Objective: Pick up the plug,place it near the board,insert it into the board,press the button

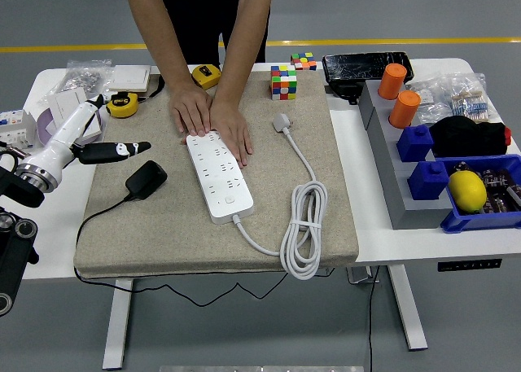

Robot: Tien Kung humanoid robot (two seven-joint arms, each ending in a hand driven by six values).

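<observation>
The white table (366, 225) carries a big grey felt mat (187, 234), and almost everything that matters sits on it. Down the middle of the mat lies the white power strip (218, 177), the board in this job, its long axis running from the far side toward the near edge and tilting slightly to the right; its own white cable (303, 225) coils off to the right and ends in a white plug head (282, 122) near the mat's far edge. A person stands at the far side with both hands (213, 124) flat on the far end of the strip, apparently steadying it. The black plug (146, 179) the robot needs lies on the left part of the mat, just left of the strip but not touching it, its thin black cord trailing off toward the near left corner. The left hand (114, 150) hovers a little beyond and to the left of that plug, so the plug lies toward the near side and slightly right of it; this is plainly the nearer arm, since I see no right arm at all. Its black fingers (134, 148) stretch out flat toward the strip, loosely spread, pinching nothing and touching nothing that I can make out.
</observation>
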